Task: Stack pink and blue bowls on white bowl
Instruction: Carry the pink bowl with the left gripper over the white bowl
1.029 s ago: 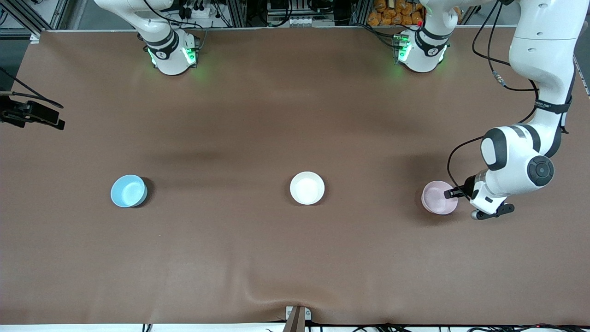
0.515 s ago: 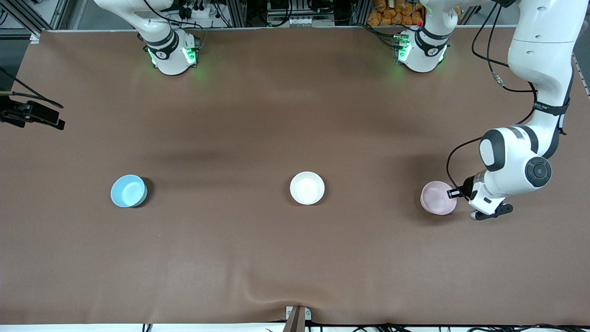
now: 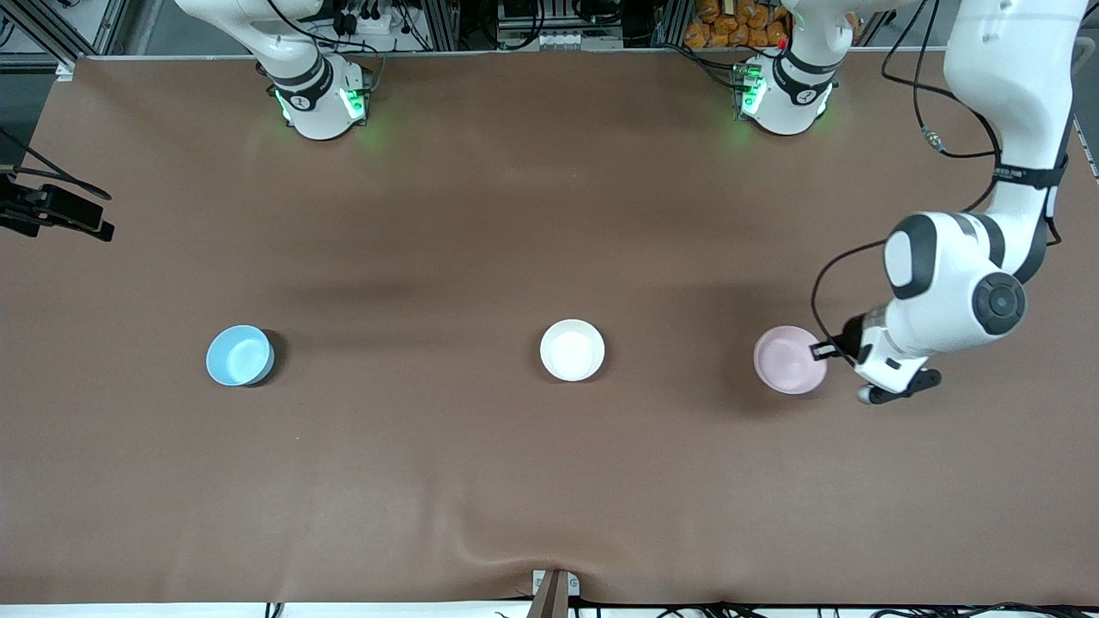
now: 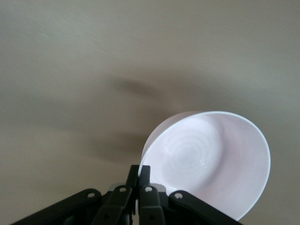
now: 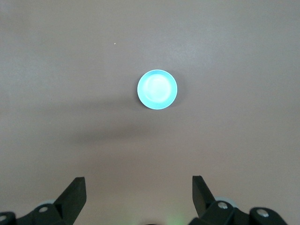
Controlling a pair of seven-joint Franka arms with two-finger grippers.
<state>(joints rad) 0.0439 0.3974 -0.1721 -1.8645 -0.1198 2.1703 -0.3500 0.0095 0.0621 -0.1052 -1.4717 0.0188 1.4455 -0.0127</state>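
Three bowls are in sight, one of each colour: one pink bowl (image 3: 789,360), one white bowl (image 3: 572,349) and one blue bowl (image 3: 239,355). None is stacked. The white bowl and the blue bowl each sit on the brown worktop (image 3: 549,481), well apart from each other, the blue one toward the right arm's end and the white one between the other two.

The left gripper (image 3: 826,349) has its jaws clenched on the rim of the pink bowl, one finger inside and one outside in the left wrist view (image 4: 139,176). That bowl is tilted and raised over the worktop toward the left arm's end.

The right gripper (image 5: 138,197) waits high over the blue bowl (image 5: 157,89), jaws spread wide and holding nothing.
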